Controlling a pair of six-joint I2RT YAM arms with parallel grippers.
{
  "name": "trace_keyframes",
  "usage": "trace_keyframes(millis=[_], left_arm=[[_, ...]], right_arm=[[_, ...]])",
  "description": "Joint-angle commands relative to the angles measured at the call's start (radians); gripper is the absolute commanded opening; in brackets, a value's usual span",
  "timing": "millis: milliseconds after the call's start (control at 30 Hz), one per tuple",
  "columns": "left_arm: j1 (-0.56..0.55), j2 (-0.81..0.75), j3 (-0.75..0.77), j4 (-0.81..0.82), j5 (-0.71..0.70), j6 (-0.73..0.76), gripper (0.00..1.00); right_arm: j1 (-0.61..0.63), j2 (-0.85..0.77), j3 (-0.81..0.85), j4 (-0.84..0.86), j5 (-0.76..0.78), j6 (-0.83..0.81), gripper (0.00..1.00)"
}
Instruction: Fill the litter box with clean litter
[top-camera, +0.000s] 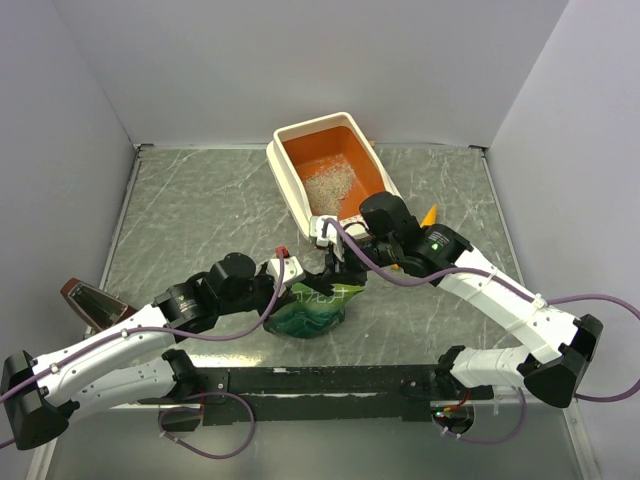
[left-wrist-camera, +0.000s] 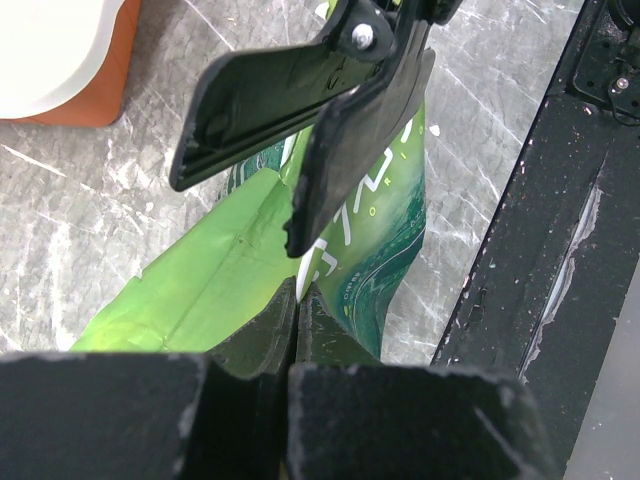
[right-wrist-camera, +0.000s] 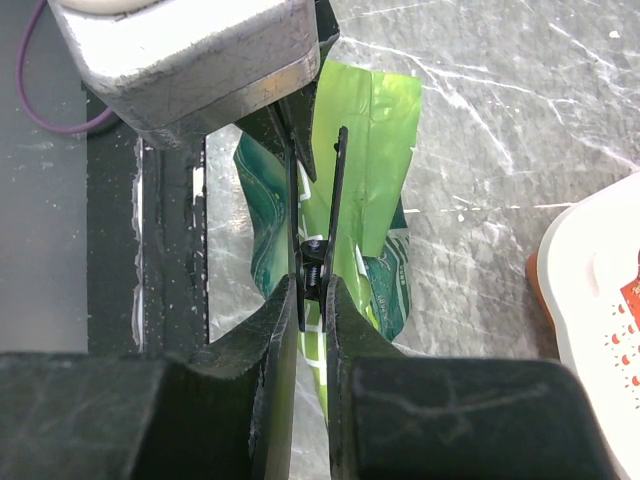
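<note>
Both my grippers are busy at the bag (top-camera: 315, 310). My left gripper (left-wrist-camera: 297, 320) is clenched on its folded top edge. My right gripper (right-wrist-camera: 313, 292) squeezes the handles of a black clip (right-wrist-camera: 318, 200), whose mouth gapes just over that same edge; whether the clip bites the bag I cannot tell. The litter box (top-camera: 290, 180) lies beyond the bag, on the side away from my bases and a little to my right. Its long axis runs away from the bag, and its near short end is close to my right wrist. A small patch of litter (top-camera: 330, 183) lies on its floor. My right arm is the nearer, and I judge the bag's mouth must tip that way to pour.
</note>
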Motion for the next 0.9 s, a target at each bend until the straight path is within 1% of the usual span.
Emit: trace_keyframes(millis=[0, 400, 667, 867], left_arm=[[-0.01, -0.012, 0.007, 0.016, 0.007, -0.015, 0.01], [-0.01, -0.013, 0.01, 0.013, 0.01, -0.017, 0.01], [-0.01, -0.018, 0.01, 0.012, 0.006, -0.018, 0.01], [-0.01, -0.021, 0.013, 0.01, 0.0, -0.021, 0.01]], right_arm=[[0.009, -0.022, 0.059, 0.041, 0.005, -0.051, 0.0], [0.021, -0.024, 0.063, 0.033, 0.007, -0.054, 0.0], [0.023, -0.007, 0.013, 0.056, -0.013, -0.045, 0.0], [0.023, 0.017, -0.011, 0.032, -0.012, -0.043, 0.0]])
